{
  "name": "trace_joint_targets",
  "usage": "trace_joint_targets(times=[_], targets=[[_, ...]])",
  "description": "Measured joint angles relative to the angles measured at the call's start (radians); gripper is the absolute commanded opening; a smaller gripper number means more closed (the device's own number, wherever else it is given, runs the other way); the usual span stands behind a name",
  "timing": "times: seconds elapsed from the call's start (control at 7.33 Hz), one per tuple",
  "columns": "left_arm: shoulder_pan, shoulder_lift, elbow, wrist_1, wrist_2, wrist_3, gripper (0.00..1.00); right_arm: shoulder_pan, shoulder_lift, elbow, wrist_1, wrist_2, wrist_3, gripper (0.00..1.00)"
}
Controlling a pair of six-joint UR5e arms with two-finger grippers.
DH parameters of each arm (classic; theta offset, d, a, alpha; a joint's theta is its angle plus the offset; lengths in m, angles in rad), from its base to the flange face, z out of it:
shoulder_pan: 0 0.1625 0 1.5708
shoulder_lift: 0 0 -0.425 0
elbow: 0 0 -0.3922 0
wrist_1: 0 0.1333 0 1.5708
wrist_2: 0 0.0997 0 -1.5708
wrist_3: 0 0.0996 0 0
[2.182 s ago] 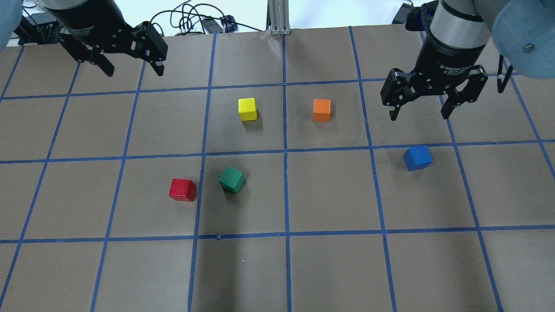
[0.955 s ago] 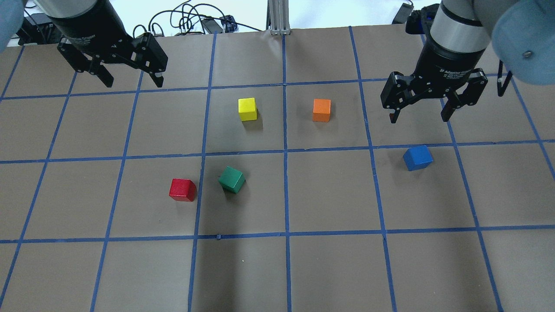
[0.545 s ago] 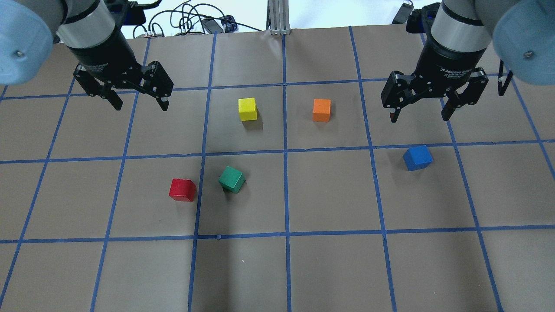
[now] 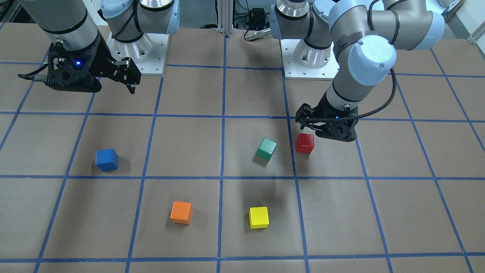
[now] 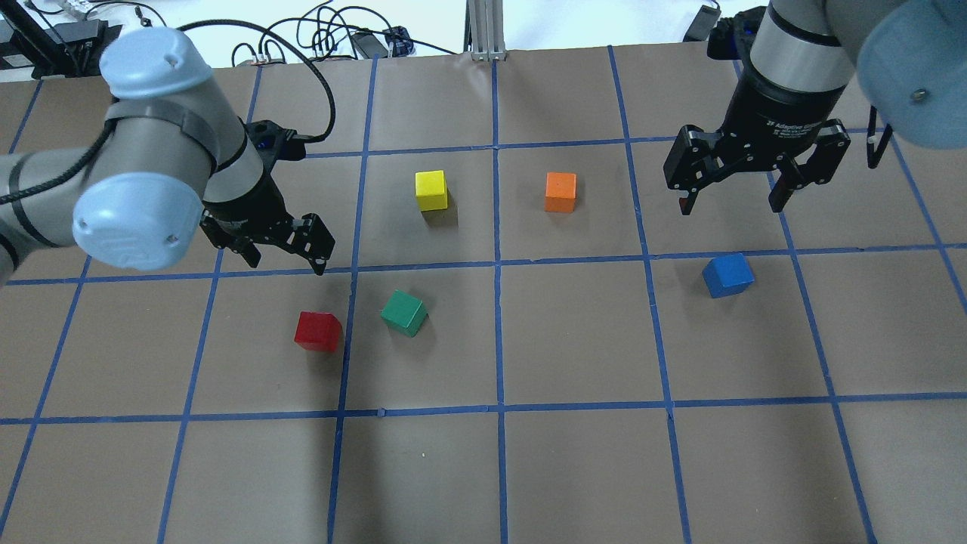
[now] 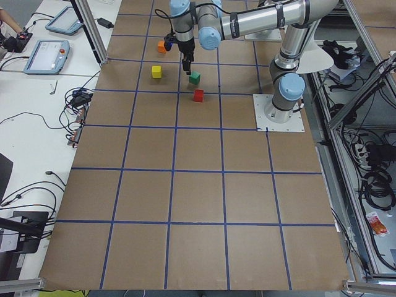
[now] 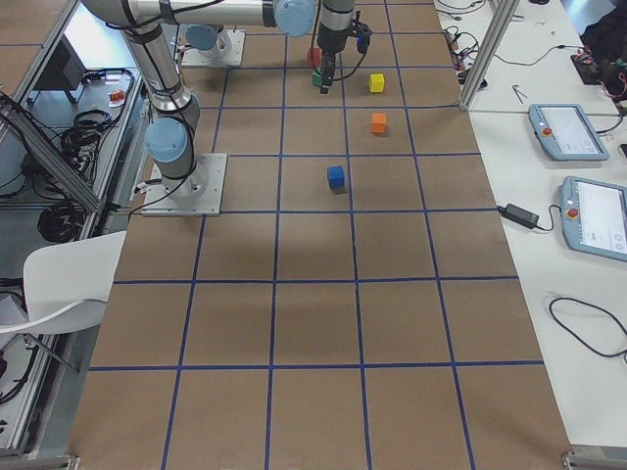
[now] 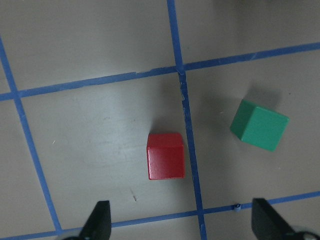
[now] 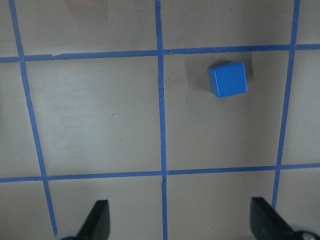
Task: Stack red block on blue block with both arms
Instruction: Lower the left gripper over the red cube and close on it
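Note:
The red block (image 5: pixel 317 331) sits on the brown table left of centre, and also shows in the front view (image 4: pixel 304 143). My left gripper (image 5: pixel 287 263) is open and empty. It hovers just above and to the left of the red block in the overhead view. In the left wrist view the red block (image 8: pixel 166 156) lies ahead of the two open fingertips (image 8: pixel 100 216), roughly centred. The blue block (image 5: pixel 727 274) sits at the right. My right gripper (image 5: pixel 730 204) is open and empty, high above it. The blue block (image 9: pixel 228 79) is at the upper right of the right wrist view.
A green block (image 5: pixel 404 313) lies tilted just right of the red block. A yellow block (image 5: pixel 431 190) and an orange block (image 5: pixel 560 192) stand further back near the middle. Blue tape lines grid the table (image 5: pixel 574 468). Cables lie beyond the far edge.
My left arm has swung from the back left corner in towards the red block and come lower. My right gripper has hardly moved. No block has moved.

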Motion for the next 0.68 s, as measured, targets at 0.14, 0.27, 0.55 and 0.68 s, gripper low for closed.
trace_joint_targets(times=[0.14, 0.27, 0.55, 0.68], targets=[[0.004, -0.008, -0.065, 0.083, 0.0, 0.016, 1.0, 0.0, 0.0, 0.0, 0.001, 0.0, 0.0, 1.0], [0.019, -0.016, -0.115, 0.144, 0.0, 0.034, 1.0, 0.0, 0.0, 0.001, 0.001, -0.001, 0.0, 1.0], [0.047, -0.051, -0.204, 0.281, -0.001, 0.047, 1.0, 0.0, 0.0, 0.001, 0.0, -0.004, 0.0, 1.0], [0.05, -0.069, -0.248, 0.355, -0.002, 0.047, 1.0, 0.0, -0.001, 0.002, -0.002, -0.011, 0.0, 1.0]])
